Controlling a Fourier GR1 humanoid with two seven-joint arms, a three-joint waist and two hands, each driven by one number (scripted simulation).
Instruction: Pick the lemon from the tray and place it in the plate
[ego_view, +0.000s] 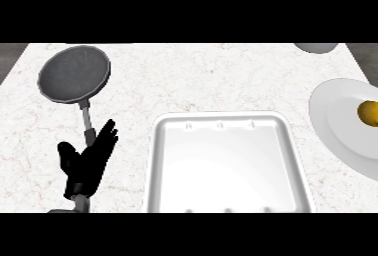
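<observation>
One lemon (368, 113) on plate (334, 125), bench (221, 75) right edge, out of tray (221, 167): placement looks done. Left robot hand (87, 162) idle, wide, holding nothing.

The counter (221, 80) is white marble threaded with faint brownish veins. The pan (74, 75) is dark grey, finely speckled inside, with a paler grey rim and a grey handle (87, 117). The tray (156, 165) is plain glossy white, brightest in its middle. The plate (336, 125) is plain white, shaded soft grey. The lemon (369, 112) is yellow. The left hand (87, 160) is black, its forearm (80, 202) grey. The vessel (317, 47) at the top edge is pale grey-white
</observation>
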